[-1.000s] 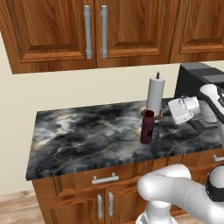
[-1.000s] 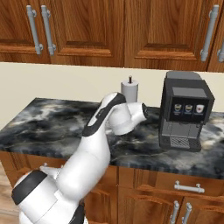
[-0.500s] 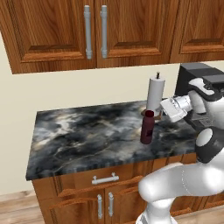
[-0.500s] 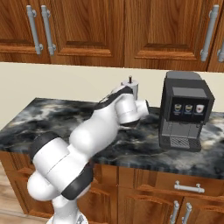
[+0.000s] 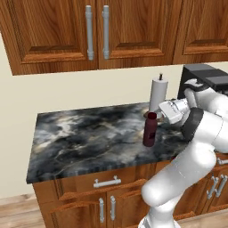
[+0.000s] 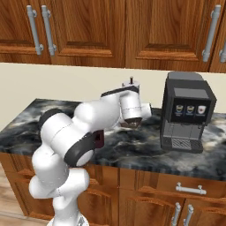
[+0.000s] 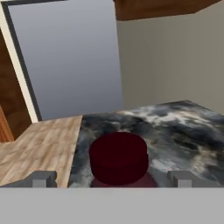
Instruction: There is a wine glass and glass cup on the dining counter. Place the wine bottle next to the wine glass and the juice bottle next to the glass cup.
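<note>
One main hazard noted: juice bottle point(image 7: 118, 158) tall and narrow-based, liable to tip if struck by a fingertip point(image 7: 41, 178) during approach or pinched only at the cap. Standing upright on marbled counter point(image 5: 89, 133), just beside paper towel roll point(image 5: 158, 93). Gripper point(image 7: 111, 179) spread wide, empty, reaching toward the cap from the side, not touching.

The robot is a big, round, shiny white arm point(image 6: 75, 132) with dark grey rings at its joints and two small grey finger tips point(image 7: 43, 178).
</note>
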Available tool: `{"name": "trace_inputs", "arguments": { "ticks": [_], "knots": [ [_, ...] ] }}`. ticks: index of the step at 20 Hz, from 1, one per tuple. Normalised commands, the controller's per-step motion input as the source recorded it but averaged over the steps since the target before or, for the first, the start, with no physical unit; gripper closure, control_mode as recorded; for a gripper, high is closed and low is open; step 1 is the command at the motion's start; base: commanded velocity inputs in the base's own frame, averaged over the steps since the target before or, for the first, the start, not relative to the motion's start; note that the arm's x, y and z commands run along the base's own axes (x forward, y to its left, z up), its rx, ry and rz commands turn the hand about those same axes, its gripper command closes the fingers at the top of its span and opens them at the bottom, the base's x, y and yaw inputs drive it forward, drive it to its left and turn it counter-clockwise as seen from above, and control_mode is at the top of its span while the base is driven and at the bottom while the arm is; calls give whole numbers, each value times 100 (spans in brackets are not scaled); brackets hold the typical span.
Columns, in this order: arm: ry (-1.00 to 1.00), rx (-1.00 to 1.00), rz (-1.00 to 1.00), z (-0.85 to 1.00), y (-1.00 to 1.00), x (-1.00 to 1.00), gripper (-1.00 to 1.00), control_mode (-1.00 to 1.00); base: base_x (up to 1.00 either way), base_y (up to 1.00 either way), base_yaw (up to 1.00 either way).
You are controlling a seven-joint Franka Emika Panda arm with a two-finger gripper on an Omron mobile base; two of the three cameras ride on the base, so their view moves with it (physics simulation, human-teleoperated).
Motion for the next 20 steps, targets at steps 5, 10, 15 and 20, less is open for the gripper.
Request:
{"name": "trace_inputs", "arguments": {
  "ticks": [5, 10, 15, 20],
  "knots": [
    [0, 7, -3, -2, 0, 34, -100, -100, 0, 0, 0],
    [0, 5, -4, -8, 4, 4, -100, -100, 0, 0, 0],
    [0, 3, -1, -11, 13, 0, -100, -100, 0, 0, 0],
    [0, 3, 0, -4, 20, 0, -100, -100, 0, 0, 0]
  ]
}}
